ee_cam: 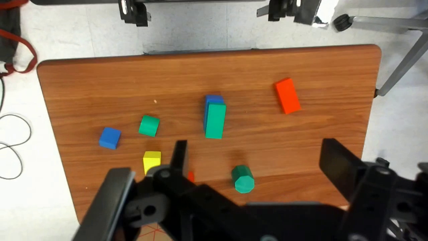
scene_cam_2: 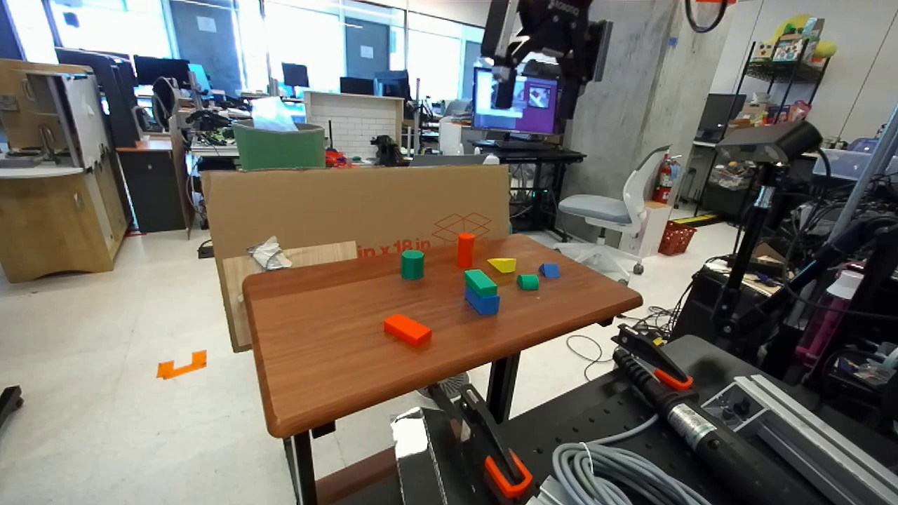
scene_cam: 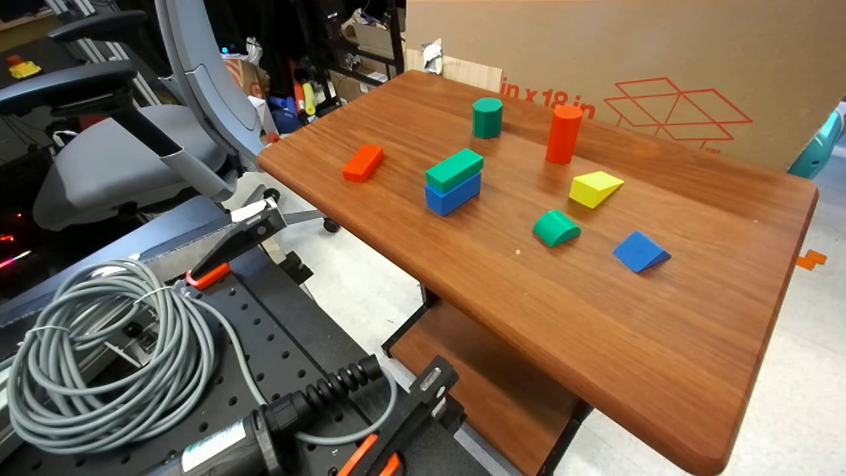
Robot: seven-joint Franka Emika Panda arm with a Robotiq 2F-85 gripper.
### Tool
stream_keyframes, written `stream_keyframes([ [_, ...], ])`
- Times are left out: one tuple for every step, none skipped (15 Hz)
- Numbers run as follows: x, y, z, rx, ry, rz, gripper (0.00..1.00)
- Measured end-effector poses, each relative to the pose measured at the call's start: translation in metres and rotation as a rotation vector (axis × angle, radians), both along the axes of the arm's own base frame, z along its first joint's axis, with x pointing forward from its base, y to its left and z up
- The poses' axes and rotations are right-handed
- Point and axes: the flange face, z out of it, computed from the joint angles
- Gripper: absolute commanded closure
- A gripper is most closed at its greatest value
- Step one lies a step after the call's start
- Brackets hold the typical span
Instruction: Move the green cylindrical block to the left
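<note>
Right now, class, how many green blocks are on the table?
3: the green cylindrical block stands left of the orange-red cylinder in both exterior views; a green rectangular block lies on a blue block; a green half-round block sits between that blue block and a blue wedge.

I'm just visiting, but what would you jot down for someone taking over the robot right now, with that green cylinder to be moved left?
Gripper: open, empty, raised well clear of the wooden table.
Green cylindrical block: upright on the wooden table, apart from the orange-red cylinder.
Done: block not yet gripped; no finished move can be confirmed.
Left: probably lower, grip it, carry it left (check whose left is meant), release.
</note>
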Motion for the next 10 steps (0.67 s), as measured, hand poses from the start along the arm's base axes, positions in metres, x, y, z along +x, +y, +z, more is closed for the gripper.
stream_keyframes([
  [0.012, 0.005, -0.002, -0.002, -0.005, -0.007, 0.00],
  [0.025, 0.009, -0.005, -0.003, -0.015, -0.016, 0.00],
  [0.037, 0.012, -0.008, -0.004, -0.029, -0.025, 0.00],
  [0.049, 0.015, -0.011, -0.002, -0.048, -0.035, 0.00],
  [0.060, 0.017, -0.014, -0.002, -0.069, -0.043, 0.00],
  [0.070, 0.019, -0.017, -0.002, -0.086, -0.048, 0.00],
  [0.078, 0.021, -0.021, -0.001, -0.099, -0.054, 0.00],
  [0.086, 0.023, -0.025, -0.001, -0.109, -0.058, 0.00],
  [0.093, 0.025, -0.029, -0.006, -0.116, -0.062, 0.00],
  [0.099, 0.026, -0.033, -0.008, -0.120, -0.066, 0.00],
])
